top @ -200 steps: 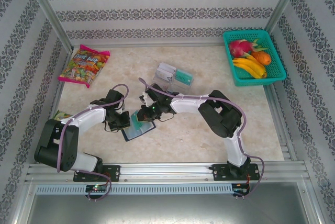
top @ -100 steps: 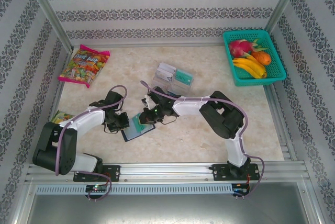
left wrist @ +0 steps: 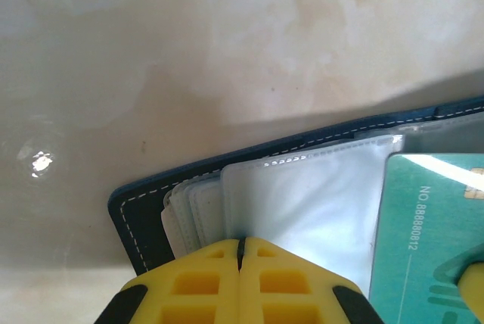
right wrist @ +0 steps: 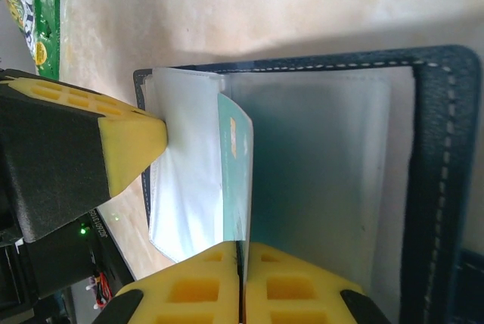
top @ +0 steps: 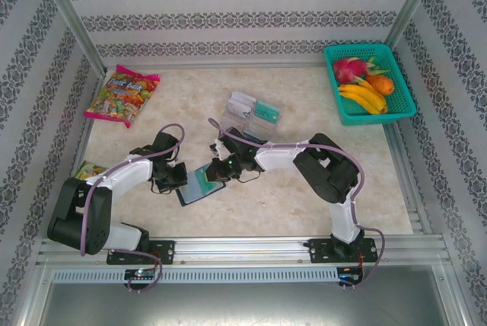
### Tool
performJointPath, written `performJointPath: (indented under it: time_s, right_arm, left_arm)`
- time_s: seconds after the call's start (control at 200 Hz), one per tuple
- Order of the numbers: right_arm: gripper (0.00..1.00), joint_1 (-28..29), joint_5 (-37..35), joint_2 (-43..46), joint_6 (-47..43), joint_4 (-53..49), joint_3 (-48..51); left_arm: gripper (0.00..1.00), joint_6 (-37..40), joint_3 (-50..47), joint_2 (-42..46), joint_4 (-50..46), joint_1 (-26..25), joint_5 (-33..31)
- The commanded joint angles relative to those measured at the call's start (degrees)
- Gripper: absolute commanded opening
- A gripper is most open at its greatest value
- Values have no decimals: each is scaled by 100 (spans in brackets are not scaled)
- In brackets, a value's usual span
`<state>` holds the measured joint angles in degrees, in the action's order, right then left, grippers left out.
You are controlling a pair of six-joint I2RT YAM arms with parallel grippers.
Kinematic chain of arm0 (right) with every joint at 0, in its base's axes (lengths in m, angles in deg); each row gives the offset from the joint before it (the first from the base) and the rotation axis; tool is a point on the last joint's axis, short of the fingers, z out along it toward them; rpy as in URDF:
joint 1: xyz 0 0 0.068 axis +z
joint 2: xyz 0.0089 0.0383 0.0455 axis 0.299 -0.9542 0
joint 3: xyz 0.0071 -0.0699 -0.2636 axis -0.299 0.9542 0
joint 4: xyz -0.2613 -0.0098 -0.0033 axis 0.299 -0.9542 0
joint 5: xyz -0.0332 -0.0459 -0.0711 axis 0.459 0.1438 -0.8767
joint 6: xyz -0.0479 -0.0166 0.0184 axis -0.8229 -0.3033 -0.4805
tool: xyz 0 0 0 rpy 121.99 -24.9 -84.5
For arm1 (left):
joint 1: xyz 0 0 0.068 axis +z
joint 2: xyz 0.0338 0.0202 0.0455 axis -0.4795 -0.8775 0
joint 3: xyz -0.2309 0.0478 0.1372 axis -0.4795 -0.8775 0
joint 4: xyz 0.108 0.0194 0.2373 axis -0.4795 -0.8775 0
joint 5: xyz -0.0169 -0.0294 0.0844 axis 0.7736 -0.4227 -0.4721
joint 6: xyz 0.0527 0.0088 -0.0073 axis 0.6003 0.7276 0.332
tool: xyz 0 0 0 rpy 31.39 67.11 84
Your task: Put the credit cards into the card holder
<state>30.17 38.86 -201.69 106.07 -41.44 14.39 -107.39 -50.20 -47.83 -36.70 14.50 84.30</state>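
Left pincer of mine is pressed together on a clear sleeve of the card holder. My right pincer is clamped on a teal credit card, held edge-on. Counter: beige, marbled. The navy card holder lies open on it, front-centre, between my two pincers. The credit card stands inside the open holder against the clear sleeves. Whether it sits in a slot, I cannot tell.

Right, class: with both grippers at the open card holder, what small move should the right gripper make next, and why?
Probably slide the teal card into the clear sleeves: the right gripper pinches it edge-on there, while the left gripper clamps the card holder steady.
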Motion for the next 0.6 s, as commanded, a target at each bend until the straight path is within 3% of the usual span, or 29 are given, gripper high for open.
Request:
performJointPath:
  time_s: [0.0, 0.595]
  right_arm:
    - [7, -90, -372, 19, 69, -212, 212]
    - [7, -11, 260, -146, 651, 636, 51]
  left_arm:
    - [0, -30, -322, -322, -519, 22, -544]
    - [0, 7, -309, -355, -497, 20, -508]
